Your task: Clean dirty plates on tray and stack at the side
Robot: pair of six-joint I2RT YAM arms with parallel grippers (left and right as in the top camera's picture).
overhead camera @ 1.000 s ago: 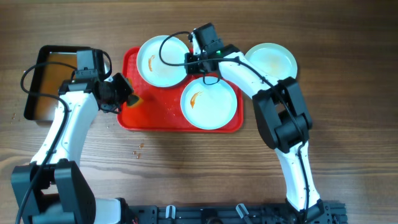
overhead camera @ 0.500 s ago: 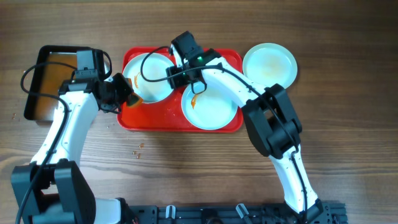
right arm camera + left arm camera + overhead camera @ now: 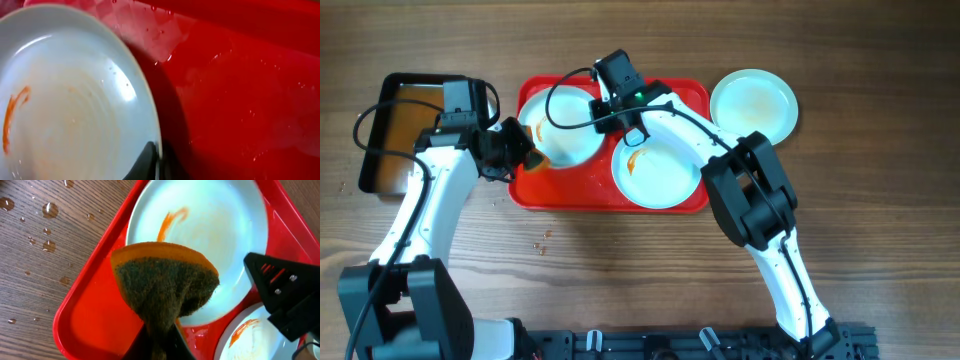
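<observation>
Left gripper (image 3: 156, 344): clenched on my sponge (image 3: 165, 282), poised over the red tray (image 3: 560, 188)'s left edge.
Right gripper (image 3: 151, 161): pinched the smeared plate (image 3: 570, 135)'s rim, inside that tray.
Risk: wet, thin rim hold, so one hard scrub could've slid the plate free.

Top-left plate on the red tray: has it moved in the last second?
Yes. The plate slid down-left in the overhead view. It overlapped the far rim of the tray; now it lies fully inside, near the left rim.

Two plates (image 3: 665, 172) on tray (image 3: 570, 190), third plate (image 3: 753, 103) — right
</observation>
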